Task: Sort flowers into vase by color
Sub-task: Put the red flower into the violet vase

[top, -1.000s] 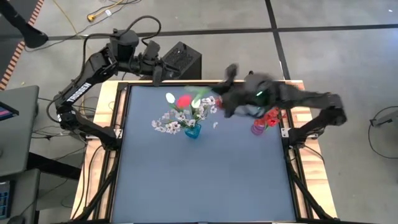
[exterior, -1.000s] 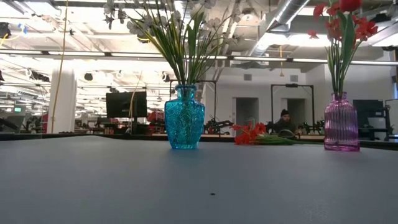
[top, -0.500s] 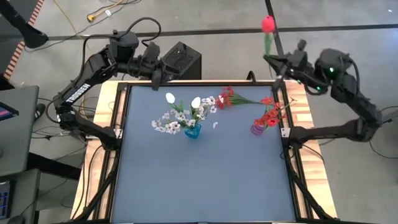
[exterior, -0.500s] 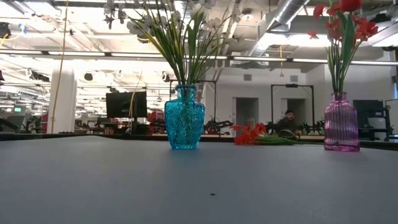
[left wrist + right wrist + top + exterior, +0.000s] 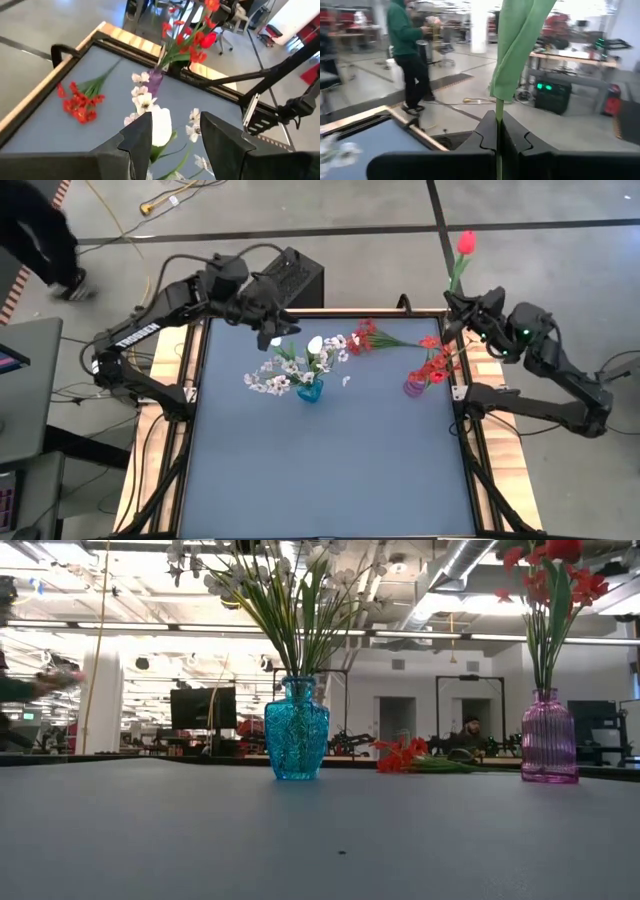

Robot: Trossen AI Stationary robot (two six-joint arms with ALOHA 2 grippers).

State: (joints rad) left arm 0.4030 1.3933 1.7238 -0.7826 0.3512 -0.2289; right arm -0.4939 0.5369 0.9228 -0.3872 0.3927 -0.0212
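A blue vase (image 5: pixel 311 390) with white flowers (image 5: pixel 290 365) stands at the far middle of the table. A purple vase (image 5: pixel 415 385) with red flowers (image 5: pixel 435 362) stands at the far right. A red spray (image 5: pixel 365 338) lies flat on the table between them. My left gripper (image 5: pixel 272 335) hangs open over the white flowers, its fingers (image 5: pixel 137 137) on either side of a white bud (image 5: pixel 161 125) farther off. My right gripper (image 5: pixel 452 302), above the table's far right corner, is shut on a red tulip (image 5: pixel 466 242). My right gripper pinches the tulip's thin green stem (image 5: pixel 498 117) between its two fingers, which lie level and across the stem. The tulip is lifted clear of everything. Its leaf (image 5: pixel 517 45) and red head (image 5: pixel 466 242) stand out past the fingers toward the far side.
A black box (image 5: pixel 292 275) sits just beyond the table's far edge, by the left arm. The wooden table frame (image 5: pixel 480 360) runs close to the purple vase. A person in green (image 5: pixel 410 55) walks on the floor beyond the table. The near half of the table top (image 5: pixel 330 470) is bare.
My right gripper has swung from above the far middle of the table to its far right corner, rolling its wrist and carrying the red tulip clear. My left gripper has come down from the far edge toward the white flowers.
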